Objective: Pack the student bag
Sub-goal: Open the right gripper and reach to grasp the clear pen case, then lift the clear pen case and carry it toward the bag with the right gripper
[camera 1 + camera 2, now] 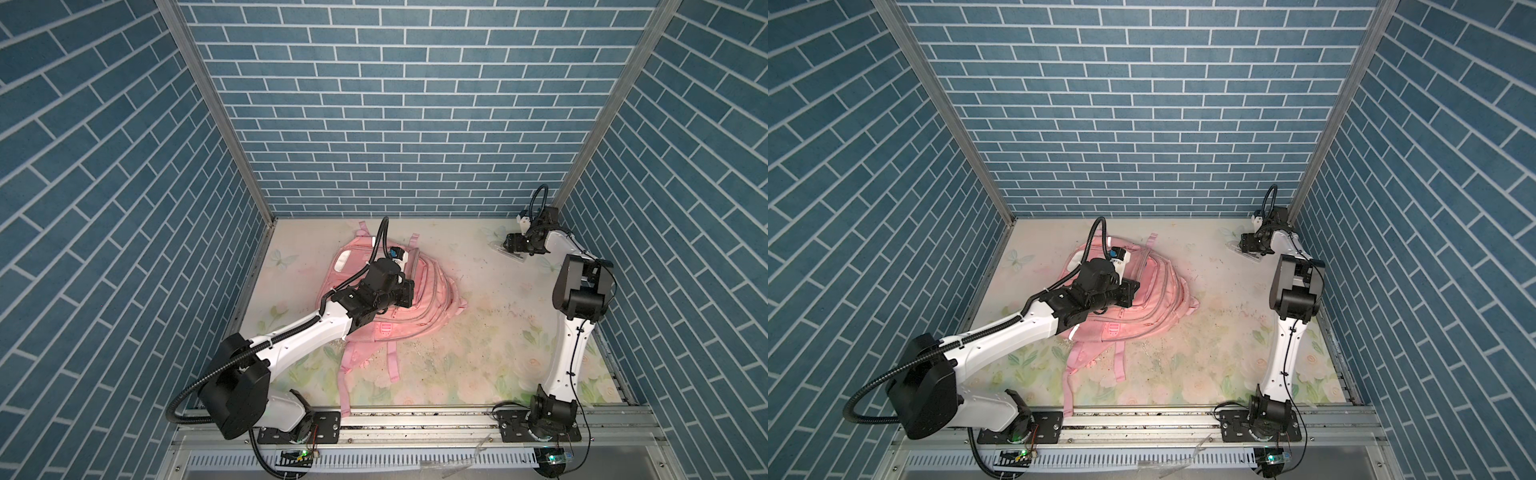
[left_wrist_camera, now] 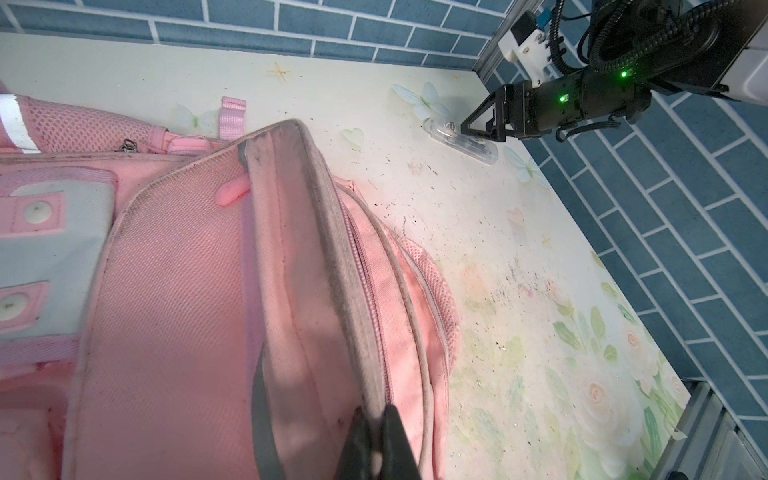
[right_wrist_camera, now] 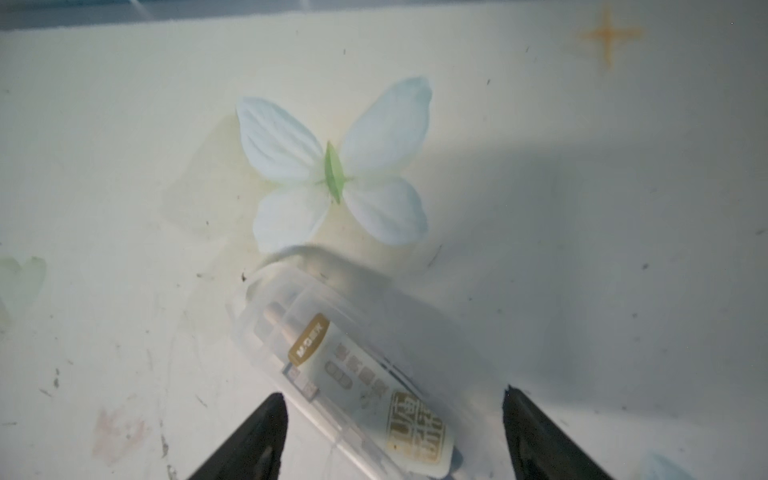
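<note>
The pink student bag (image 1: 432,291) (image 1: 1163,291) lies flat left of centre in both top views. My left gripper (image 1: 409,296) (image 2: 376,417) is shut on the grey-edged rim of the bag's raised flap (image 2: 316,257), beside a zip. At the far right corner, my right gripper (image 1: 508,248) (image 3: 392,392) hangs open just above a clear plastic pen case (image 3: 353,365) (image 2: 461,139). The case lies on the table between the two black fingers (image 3: 266,428), which do not touch it. The left arm hides much of the bag's middle from above.
Blue brick walls close in the back, left and right sides. A metal rail (image 1: 415,419) runs along the front edge. Pink straps (image 1: 345,386) trail from the bag toward that rail. The floral tabletop (image 1: 478,332) is speckled with dirt.
</note>
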